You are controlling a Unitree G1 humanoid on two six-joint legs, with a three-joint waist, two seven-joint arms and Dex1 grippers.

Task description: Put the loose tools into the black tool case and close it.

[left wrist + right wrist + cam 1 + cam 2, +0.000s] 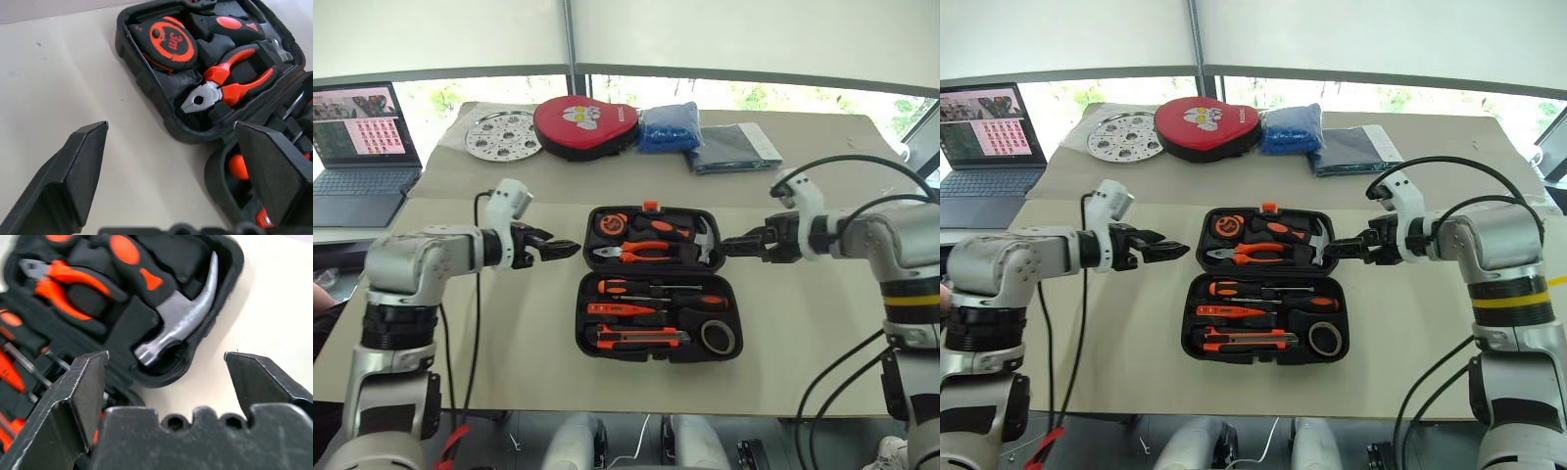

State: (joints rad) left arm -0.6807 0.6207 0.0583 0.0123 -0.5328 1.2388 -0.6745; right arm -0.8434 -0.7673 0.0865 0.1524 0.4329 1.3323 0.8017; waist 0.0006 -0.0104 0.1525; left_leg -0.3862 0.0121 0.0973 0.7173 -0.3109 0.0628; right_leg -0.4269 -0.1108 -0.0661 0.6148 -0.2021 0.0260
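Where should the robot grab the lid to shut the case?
Probably the lid's two short side edges, one gripper from each side. The case lies open flat; the left gripper and right gripper already flank it, jaws open.

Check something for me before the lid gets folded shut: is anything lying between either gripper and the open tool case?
Nothing visible does. The left gripper and right gripper, both open, hang beside the far half of the black tool case, with only bare table between. The tools already sit in their slots.
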